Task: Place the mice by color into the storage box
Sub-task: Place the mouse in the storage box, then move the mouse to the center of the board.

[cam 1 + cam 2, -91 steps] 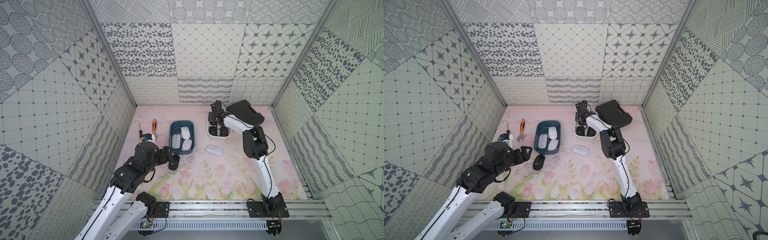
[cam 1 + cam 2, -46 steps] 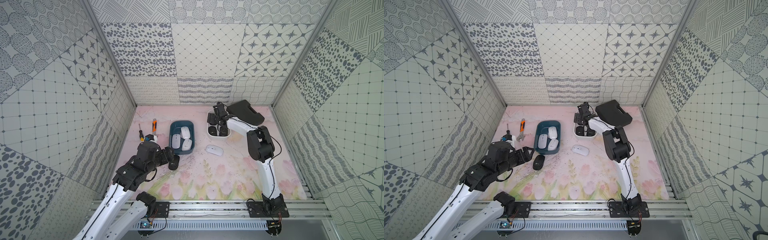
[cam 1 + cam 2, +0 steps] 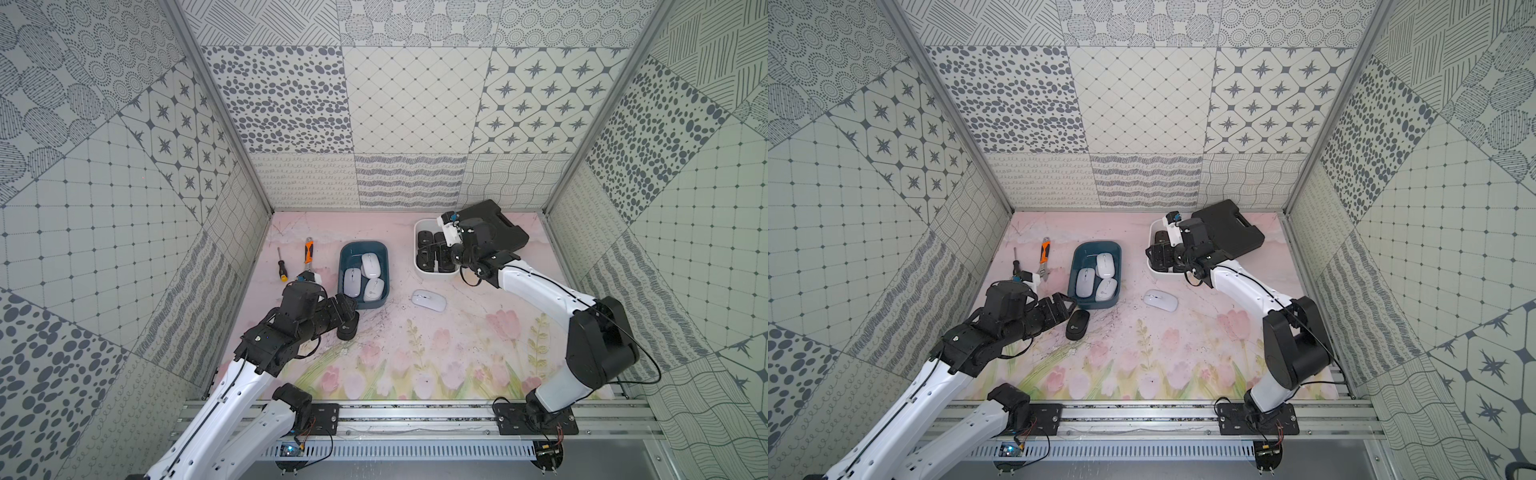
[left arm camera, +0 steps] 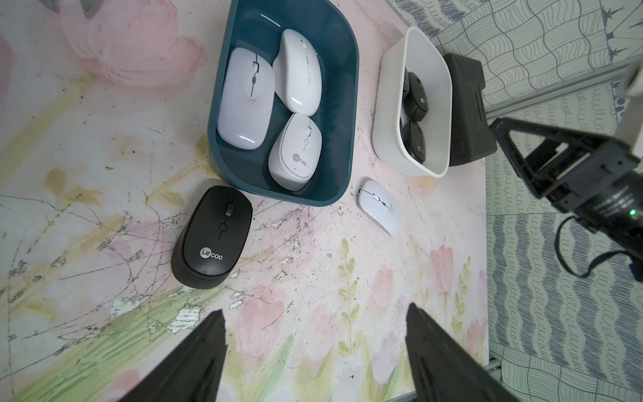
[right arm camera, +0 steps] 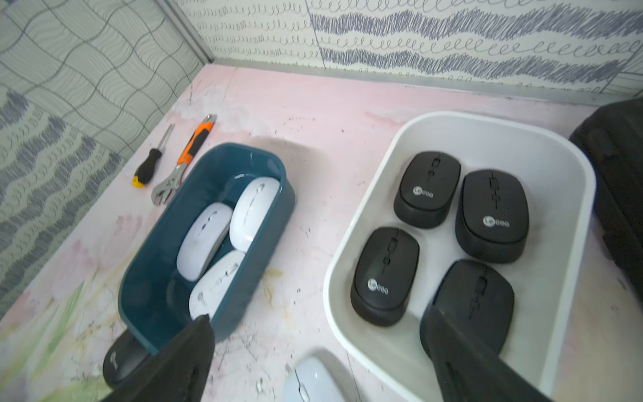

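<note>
two mice loose on the table, seven binned

three white mice (image 4: pixel 243 97) lie in the teal bin (image 4: pixel 337 87) mid-table. four black mice (image 5: pixel 384 275) fill the white bin (image 5: pixel 522 142) nearer the far right corner. one black mouse (image 4: pixel 214 236) sits just beside the teal bin's near end, and one white mouse (image 4: pixel 379 207) lies near both bins. the left fingers (image 4: pixel 195 362) stand wide and empty near the black mouse. the right fingers (image 5: pixel 462 358) are wide and empty over the white bin.

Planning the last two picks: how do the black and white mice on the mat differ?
The rounded matte black mouse is thick with ribbed sides; the slim glossy white mouse is flatter and smooth. The black mouse lies close beside the teal plastic bin's end; the white mouse lies clear of it. Both rest on the floral mat, outside any bin, unheld.
</note>
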